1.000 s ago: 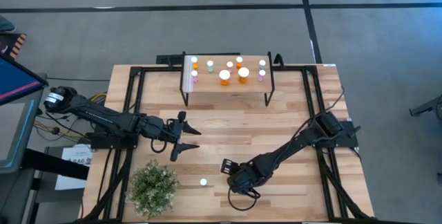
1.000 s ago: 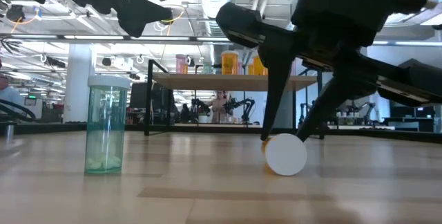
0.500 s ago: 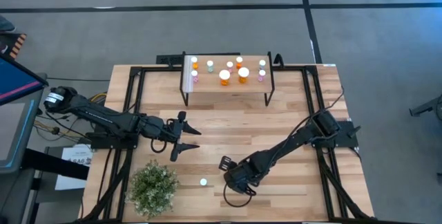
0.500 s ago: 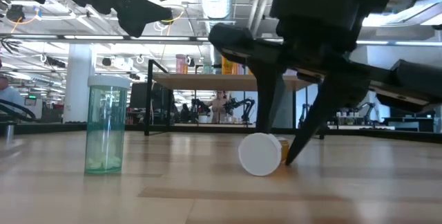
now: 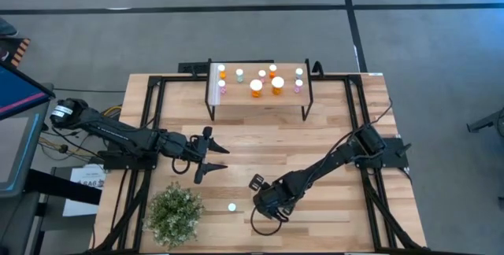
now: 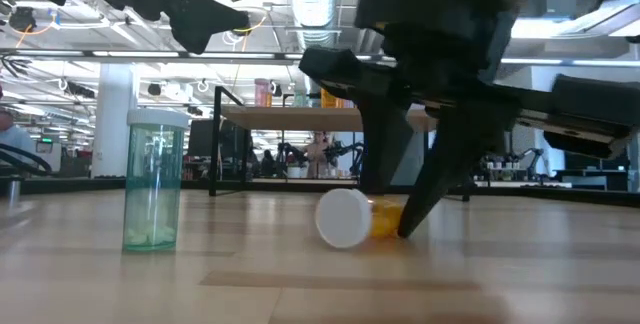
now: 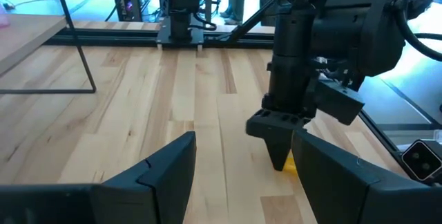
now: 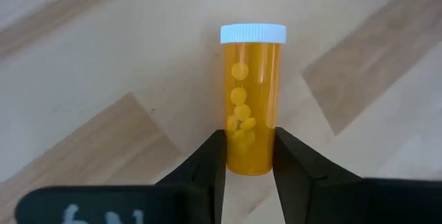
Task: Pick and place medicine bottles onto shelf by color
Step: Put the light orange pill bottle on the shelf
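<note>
An orange medicine bottle [image 8: 250,106] with a white cap lies on its side on the tabletop near the front middle. It also shows in the low view [image 6: 352,219]. My right gripper [image 6: 388,214] stands over it, shut on its body. A pale green bottle [image 6: 153,179] stands upright on its base to the left of it [image 5: 231,207]. The shelf [image 5: 260,103] at the far edge carries several orange, pink and green bottles. My left gripper [image 5: 216,160] hovers open and empty above the table's left half. My right gripper pinches the orange bottle's body at the end away from the cap [image 8: 248,158] between its two fingers [image 8: 210,162]. The fingers come from above, pointing down, and lie across the bottle. The bottle lies on its side on the table.
A bushy potted plant [image 5: 174,214] stands at the front left, close to the green bottle. The shelf's black legs [image 5: 211,113] stand on the far part of the table. Bare wood lies between the shelf and both grippers.
My right gripper has turned a little, almost on the spot. The orange bottle has turned with it, so that its orange body now shows beside the cap in the low view.
</note>
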You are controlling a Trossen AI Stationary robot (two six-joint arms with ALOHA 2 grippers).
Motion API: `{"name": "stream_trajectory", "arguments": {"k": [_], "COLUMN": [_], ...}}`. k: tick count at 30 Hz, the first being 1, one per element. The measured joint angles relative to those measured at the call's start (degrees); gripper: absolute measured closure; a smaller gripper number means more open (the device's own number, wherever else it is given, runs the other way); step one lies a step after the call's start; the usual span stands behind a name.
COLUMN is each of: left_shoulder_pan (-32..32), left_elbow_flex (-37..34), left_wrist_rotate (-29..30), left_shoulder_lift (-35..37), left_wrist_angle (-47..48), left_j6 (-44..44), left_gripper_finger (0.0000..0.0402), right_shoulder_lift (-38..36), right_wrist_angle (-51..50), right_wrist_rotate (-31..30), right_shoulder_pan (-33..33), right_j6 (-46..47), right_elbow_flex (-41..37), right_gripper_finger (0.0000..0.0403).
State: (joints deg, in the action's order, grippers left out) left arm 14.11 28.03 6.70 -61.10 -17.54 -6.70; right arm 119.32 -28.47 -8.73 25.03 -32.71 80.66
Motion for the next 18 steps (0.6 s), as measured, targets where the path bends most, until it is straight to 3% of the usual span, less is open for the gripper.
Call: {"name": "stream_trajectory", "arguments": {"k": [13, 18], "left_shoulder_pan": [0.0, 0.0], "left_elbow_flex": [-0.04, -0.04], "left_wrist_rotate": [-0.5, -1.72], "left_shoulder_lift": [0.02, 0.04], "left_wrist_angle": [-2.24, -3.21], "left_j6": [2.55, 2.84], "left_gripper_finger": [0.0176, 0.0176], "right_shoulder_lift": [-6.7, -13.54], "right_wrist_angle": [-5.16, 1.31], "right_wrist_rotate": [0.0, -0.22], "right_shoulder_pan": [-3.98, -6.34], "right_j6": [14.94, 18.02], "right_elbow_flex": [0.97, -4.61], "right_gripper_finger": [0.0293, 0.0294]}}
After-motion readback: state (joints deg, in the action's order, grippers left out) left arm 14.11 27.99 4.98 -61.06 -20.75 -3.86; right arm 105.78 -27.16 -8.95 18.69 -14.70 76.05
